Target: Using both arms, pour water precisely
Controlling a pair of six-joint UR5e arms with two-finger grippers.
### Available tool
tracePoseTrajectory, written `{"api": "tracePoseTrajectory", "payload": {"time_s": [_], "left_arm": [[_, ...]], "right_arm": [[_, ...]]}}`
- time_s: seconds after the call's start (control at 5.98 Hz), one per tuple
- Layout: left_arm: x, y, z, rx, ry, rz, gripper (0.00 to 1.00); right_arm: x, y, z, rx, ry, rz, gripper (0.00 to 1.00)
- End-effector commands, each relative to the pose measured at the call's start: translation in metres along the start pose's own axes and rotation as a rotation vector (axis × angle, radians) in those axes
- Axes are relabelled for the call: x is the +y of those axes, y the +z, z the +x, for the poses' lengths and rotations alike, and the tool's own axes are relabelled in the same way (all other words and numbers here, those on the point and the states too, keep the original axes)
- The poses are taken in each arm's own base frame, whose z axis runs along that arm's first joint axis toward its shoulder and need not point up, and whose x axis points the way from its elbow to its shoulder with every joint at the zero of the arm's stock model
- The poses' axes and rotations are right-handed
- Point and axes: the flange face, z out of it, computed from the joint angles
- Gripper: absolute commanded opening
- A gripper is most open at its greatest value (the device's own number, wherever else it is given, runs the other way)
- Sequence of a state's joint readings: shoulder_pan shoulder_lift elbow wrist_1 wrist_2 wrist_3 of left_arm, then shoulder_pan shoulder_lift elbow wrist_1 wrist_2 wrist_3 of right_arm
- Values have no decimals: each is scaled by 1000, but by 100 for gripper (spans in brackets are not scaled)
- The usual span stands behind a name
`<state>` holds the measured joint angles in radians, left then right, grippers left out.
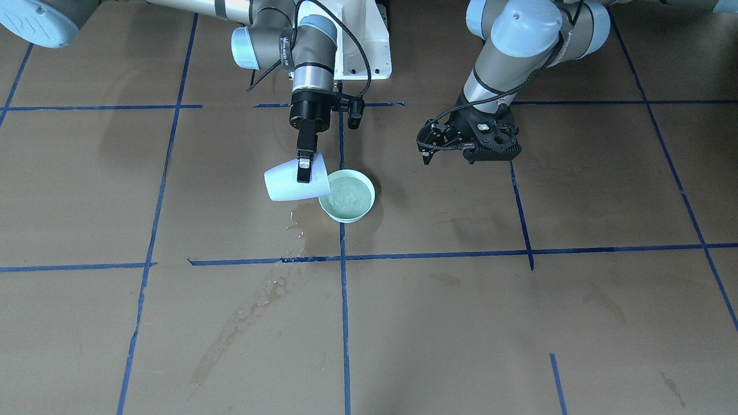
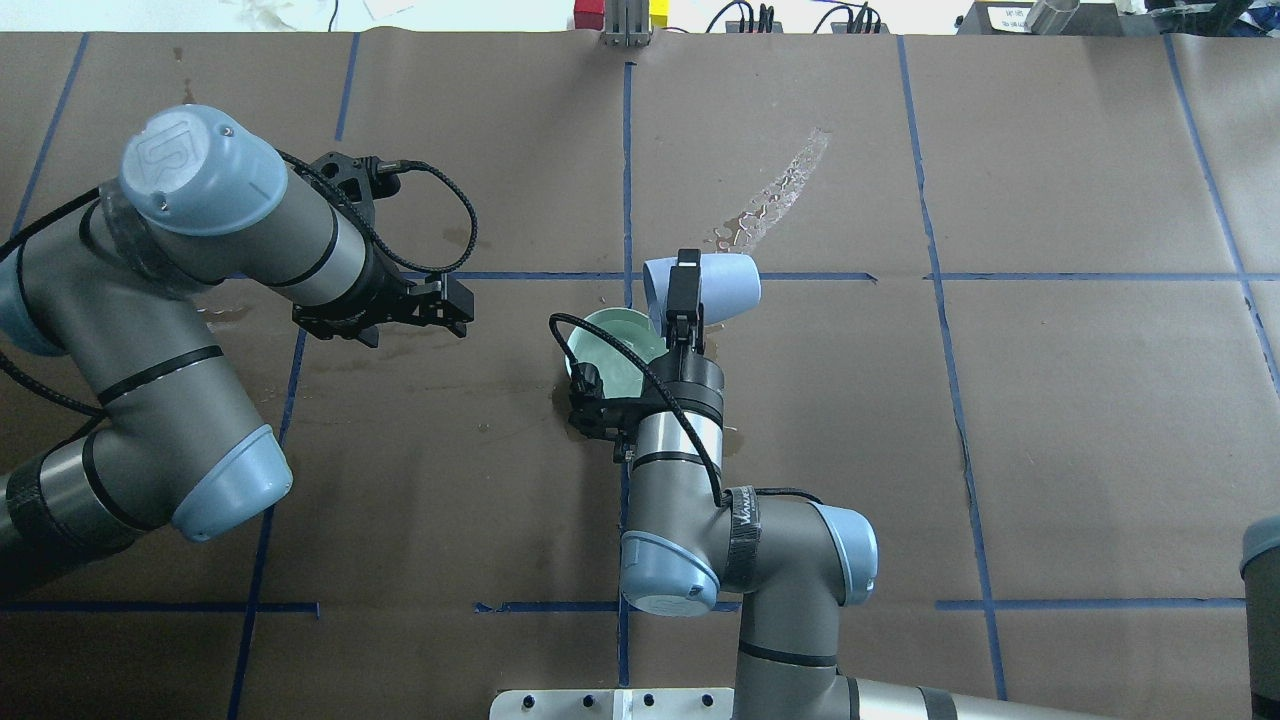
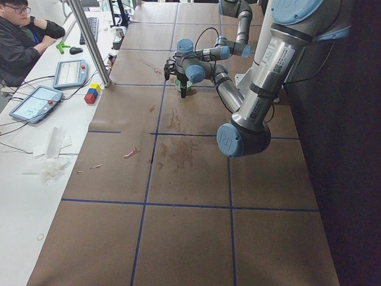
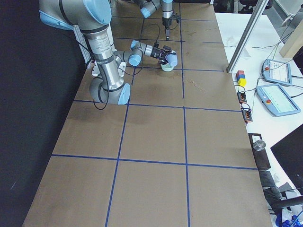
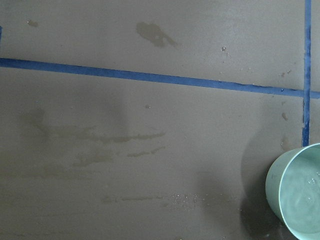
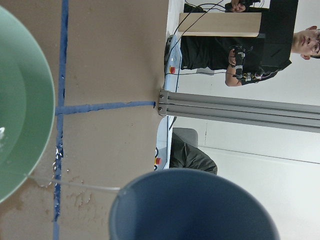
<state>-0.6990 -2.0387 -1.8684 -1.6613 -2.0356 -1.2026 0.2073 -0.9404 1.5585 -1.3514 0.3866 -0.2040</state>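
My right gripper (image 1: 304,168) is clamped around the body of a pale blue cup (image 1: 286,184). The cup is tipped on its side, its mouth at the edge of a green bowl (image 1: 345,217). The water (image 1: 347,193) lies in that bowl. A wet stain (image 1: 301,223) marks the brown table (image 1: 576,190) just beside it. My left gripper (image 1: 425,147) hangs near the bowl, fingers spread, empty.

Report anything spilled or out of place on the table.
A glossy puddle of spilled water lies beside the green bowl, under the tipped cup in the right hand, and a beaded wet streak trails away from it.
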Motion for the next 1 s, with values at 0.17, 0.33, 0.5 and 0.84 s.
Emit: {"api": "tracePoseTrajectory", "payload": {"time_s": [0.17,0.33,0.5,0.84], "left_arm": [[0,-1,0,1,-1,1,100],[0,-1,0,1,-1,1,100],[0,-1,0,3,0,1,100],[0,-2,0,3,-2,1,100]], "right_arm": [[1,0,-1,0,0,0,0],[-1,-1,1,0,11,5,1],[-1,-3,0,0,19,8,2],[-7,-8,15,-3,78,23,0]]}}
